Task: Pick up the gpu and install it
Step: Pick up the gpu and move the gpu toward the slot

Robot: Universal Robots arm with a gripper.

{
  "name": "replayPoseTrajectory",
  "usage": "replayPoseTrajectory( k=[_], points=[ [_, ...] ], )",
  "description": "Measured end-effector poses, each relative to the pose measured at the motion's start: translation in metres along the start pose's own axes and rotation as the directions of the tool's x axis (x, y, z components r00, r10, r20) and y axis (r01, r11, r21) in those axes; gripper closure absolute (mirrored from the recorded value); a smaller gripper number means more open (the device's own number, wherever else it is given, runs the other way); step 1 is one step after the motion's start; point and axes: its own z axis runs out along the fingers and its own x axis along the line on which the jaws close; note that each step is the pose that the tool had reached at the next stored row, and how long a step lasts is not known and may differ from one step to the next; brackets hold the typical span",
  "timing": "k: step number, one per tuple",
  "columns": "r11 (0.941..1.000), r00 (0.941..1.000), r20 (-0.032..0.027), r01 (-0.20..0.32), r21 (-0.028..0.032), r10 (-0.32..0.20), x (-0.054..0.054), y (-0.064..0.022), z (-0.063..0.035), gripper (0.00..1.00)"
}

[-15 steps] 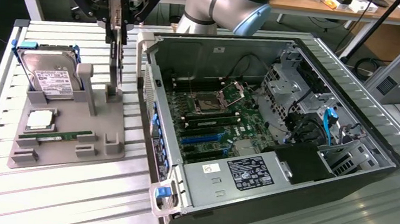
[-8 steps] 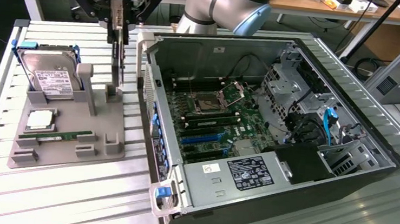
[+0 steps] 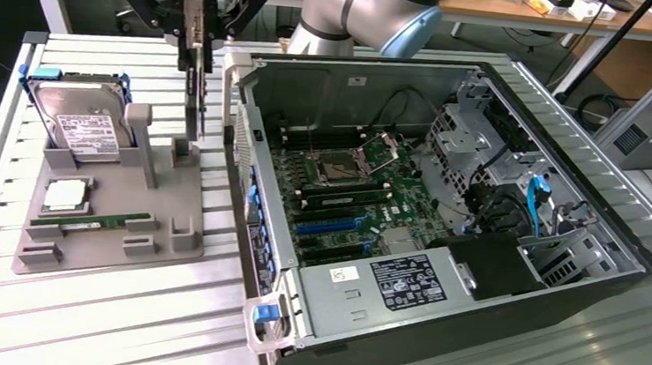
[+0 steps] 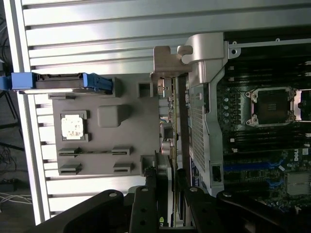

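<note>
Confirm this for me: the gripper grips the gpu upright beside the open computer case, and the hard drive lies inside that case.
One detail is wrong. The hard drive sits in the grey fixture outside the computer case, not inside it, as the exterior view shows. The rest is right: the gripper grips the gpu upright beside the open case.

On my feed I see black pincer (image 3: pixel 198 58), dark gpu (image 3: pixel 198 118). Grey fixture tray (image 3: pixel 112 204); green RAM stick (image 3: pixel 92 222); hard drive (image 3: pixel 85 130) white-labelled, blue-framed. Worktop (image 3: pixel 113 314) silver, ribbed. Black computer case (image 3: pixel 465 354), green motherboard (image 3: pixel 400 211), blue slots (image 3: pixel 332 228).
</note>
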Motion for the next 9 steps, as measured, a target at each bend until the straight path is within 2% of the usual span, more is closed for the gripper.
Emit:
replayPoseTrajectory(
  k=[9],
  points=[
    [1.0000, 1.0000, 0.0000, 0.000, 0.0000, 0.000, -0.0038, 0.0003, -0.0001, 0.73]
  ],
)
